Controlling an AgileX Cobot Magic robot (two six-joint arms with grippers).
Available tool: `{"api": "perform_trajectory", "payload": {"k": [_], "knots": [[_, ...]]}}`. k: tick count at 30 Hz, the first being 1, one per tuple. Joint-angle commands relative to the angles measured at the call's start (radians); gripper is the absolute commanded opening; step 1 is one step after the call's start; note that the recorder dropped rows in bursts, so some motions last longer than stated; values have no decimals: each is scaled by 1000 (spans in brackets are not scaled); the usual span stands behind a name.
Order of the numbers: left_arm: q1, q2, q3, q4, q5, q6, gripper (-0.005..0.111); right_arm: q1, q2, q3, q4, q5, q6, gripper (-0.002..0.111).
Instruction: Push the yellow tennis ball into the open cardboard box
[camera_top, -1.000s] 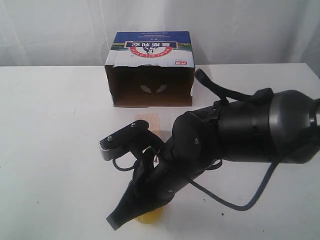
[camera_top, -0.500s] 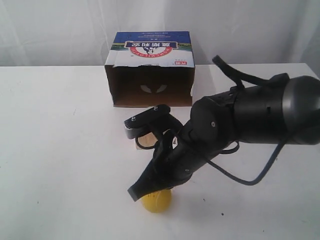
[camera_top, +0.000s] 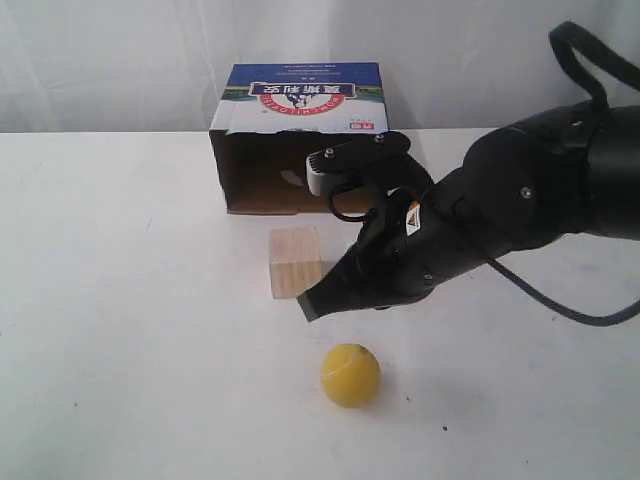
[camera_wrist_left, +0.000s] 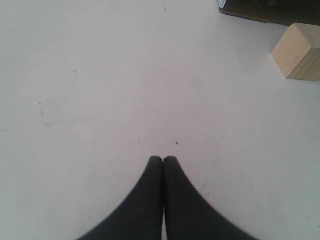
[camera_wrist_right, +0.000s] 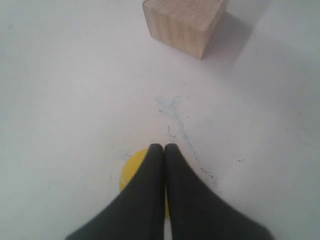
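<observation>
The yellow tennis ball (camera_top: 350, 375) lies on the white table near the front, alone. The open cardboard box (camera_top: 300, 140) lies on its side at the back, its dark opening facing the ball. My right gripper (camera_top: 312, 305) hangs shut and empty above and just behind the ball, between it and the pale wooden cube (camera_top: 295, 262). In the right wrist view the shut fingertips (camera_wrist_right: 163, 146) cover most of the ball (camera_wrist_right: 131, 170). My left gripper (camera_wrist_left: 163, 159) is shut over bare table, and the exterior view does not show it.
The wooden cube (camera_wrist_right: 185, 20) stands between the ball and the box mouth, slightly left of the ball. It also shows in the left wrist view, cube (camera_wrist_left: 299, 52), beside a corner of the box (camera_wrist_left: 265, 10). A white curtain hangs behind the table.
My right arm has lifted and swung back toward the box, uncovering the cube. The ball has rolled a little away from the front edge and to the right.
</observation>
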Motion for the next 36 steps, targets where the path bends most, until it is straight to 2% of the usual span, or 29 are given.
{"api": "perform_trajectory", "payload": {"k": [1,8,14,36], "knots": [[-6,-5,5,-4,36,3,0,35,22,1,8,-8,6,0],[-6,-5,5,-4,36,3,0,38,101,8,8,32,6,0],[-6,-5,5,-4,36,3,0,33,123,79,6,10,0,0],[-6,-5,5,-4,36,3,0,-56,110,118,-80,-33,6,0]]}}
